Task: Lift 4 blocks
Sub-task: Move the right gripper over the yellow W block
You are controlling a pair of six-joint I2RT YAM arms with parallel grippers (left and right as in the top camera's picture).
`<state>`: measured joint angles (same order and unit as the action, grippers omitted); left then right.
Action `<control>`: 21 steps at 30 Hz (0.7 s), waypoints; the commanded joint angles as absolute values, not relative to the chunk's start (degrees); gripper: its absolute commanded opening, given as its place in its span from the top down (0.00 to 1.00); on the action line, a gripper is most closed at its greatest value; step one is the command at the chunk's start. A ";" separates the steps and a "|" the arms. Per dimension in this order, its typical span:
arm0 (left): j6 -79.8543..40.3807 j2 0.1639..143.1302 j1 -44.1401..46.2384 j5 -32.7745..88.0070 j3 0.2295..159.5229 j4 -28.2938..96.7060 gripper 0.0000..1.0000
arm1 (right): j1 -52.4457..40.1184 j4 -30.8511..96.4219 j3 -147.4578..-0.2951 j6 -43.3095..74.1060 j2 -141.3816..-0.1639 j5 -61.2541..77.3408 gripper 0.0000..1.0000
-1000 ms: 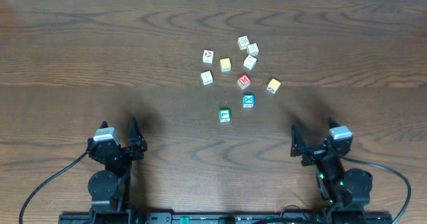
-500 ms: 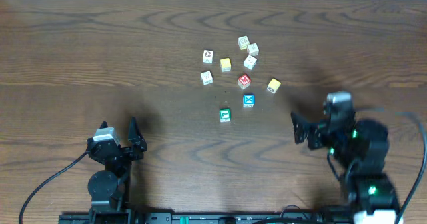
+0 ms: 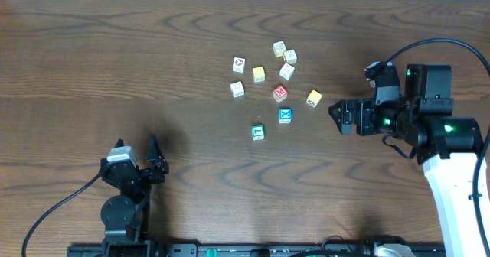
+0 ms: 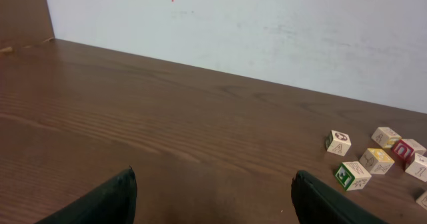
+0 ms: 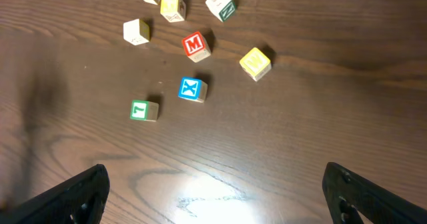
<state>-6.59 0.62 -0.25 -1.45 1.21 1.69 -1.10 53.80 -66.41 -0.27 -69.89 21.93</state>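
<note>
Overhead and wrist views of a wooden table (image 3: 92,58) with scattered letter cubes. The left gripper (image 3: 136,146) is held above the table at the near edge with its jaws spread wide and nothing between them; in its wrist view both fingers (image 4: 120,196) frame bare wood. All the cubes lie well ahead of it and off to its right. Nearest to it of the task's four is the green block (image 3: 258,131), flat on the table. Just beyond that sits the blue block (image 3: 285,115) with its white X, then the red block (image 3: 280,92) marked M, and the yellow-orange block (image 3: 314,98), which is closest to the right gripper (image 3: 337,118). The four stand apart from one another, none stacked. Farther from both grippers, the white cubes (image 3: 286,71) and a paler yellow cube (image 3: 259,74) form a loose cluster. The right gripper is above the table, pointing toward the blocks, its jaws fully apart and holding nothing. In its wrist view the green block (image 5: 141,109), blue block (image 5: 191,89), red block (image 5: 194,44) and yellow-orange block (image 5: 254,61) all lie ahead of the fingers (image 5: 83,194), untouched.
</note>
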 commanded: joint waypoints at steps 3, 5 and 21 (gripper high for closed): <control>-6.68 0.30 -0.08 -1.98 0.27 4.21 0.25 | -1.74 50.06 -67.29 -0.80 -72.64 24.91 0.01; -6.68 0.30 -0.08 -1.98 0.27 4.23 0.25 | -2.24 49.45 -67.29 0.03 -73.65 22.90 0.01; -6.68 0.30 -0.08 -1.98 0.27 4.23 0.25 | -14.52 35.46 -67.40 31.07 -95.31 3.77 0.01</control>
<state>-6.59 0.62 -0.25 -1.45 1.21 1.72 -12.01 37.30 -66.48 22.35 -92.75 7.86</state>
